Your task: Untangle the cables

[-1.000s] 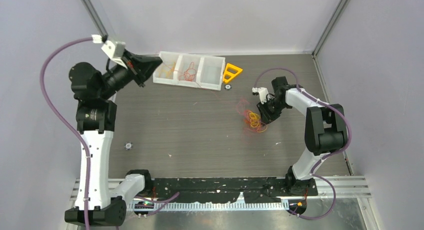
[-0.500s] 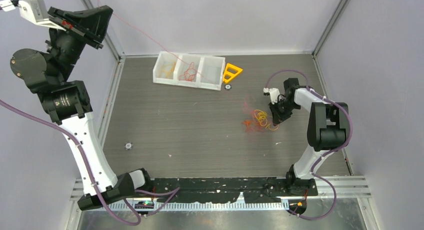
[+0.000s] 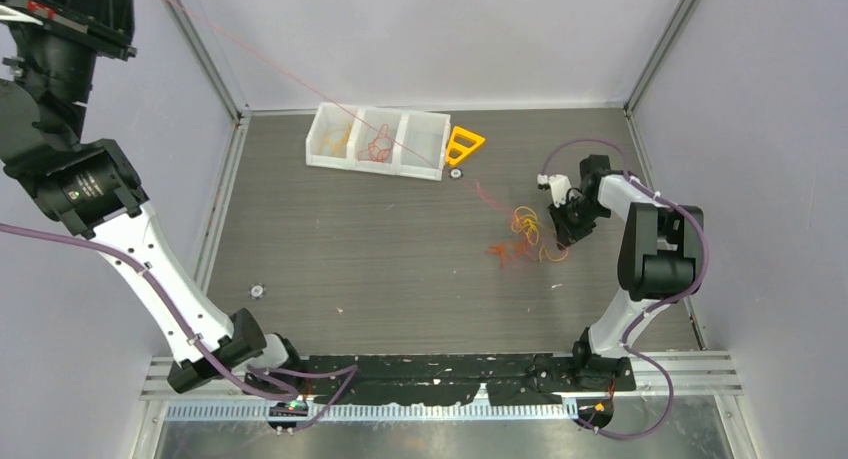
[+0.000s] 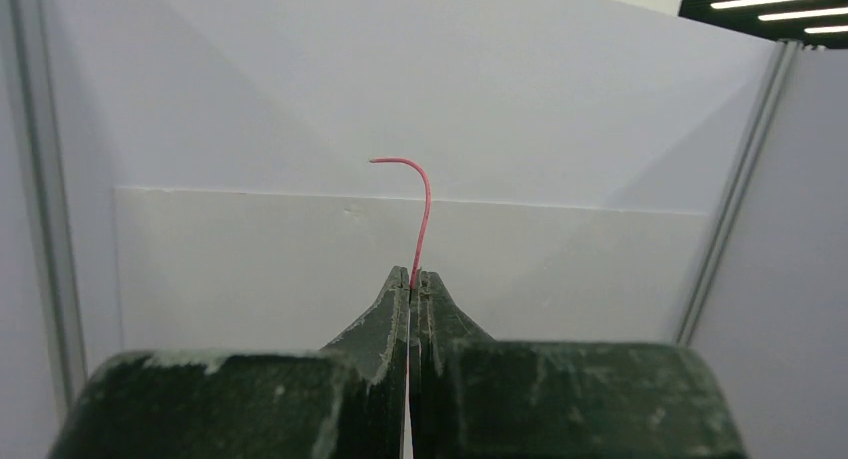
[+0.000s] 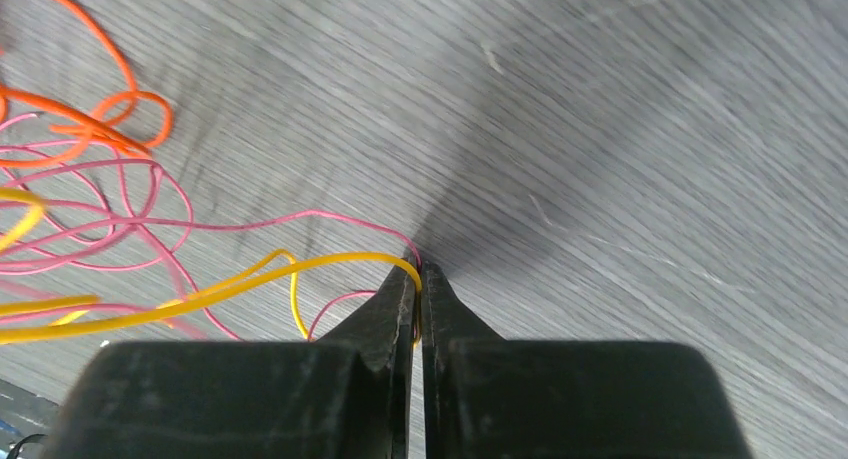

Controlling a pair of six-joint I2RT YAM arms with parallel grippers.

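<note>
The cables [image 3: 520, 235] are a small orange, yellow and red clump on the grey table, right of centre. My right gripper [image 3: 562, 227] is at its right edge, low on the table. In the right wrist view it [image 5: 418, 271] is shut on a yellow strand [image 5: 300, 269] and a pink-red strand [image 5: 300, 216]; orange loops [image 5: 100, 129] lie to the left. My left gripper [image 3: 100, 14] is raised high at the top left. It [image 4: 411, 275] is shut on one red strand [image 4: 425, 209], which runs taut [image 3: 280, 67] down over the white tray towards the clump.
A white three-compartment tray [image 3: 372, 165] at the back holds yellow and red strands. An orange-yellow plastic triangle [image 3: 465, 144] lies right of it. Small round pieces lie at the back [image 3: 456, 173] and at the left [image 3: 257, 291]. Walls enclose the table.
My left arm has swung up and to the left from the tray, drawing the red strand out taut. My right gripper has moved right with the clump.
</note>
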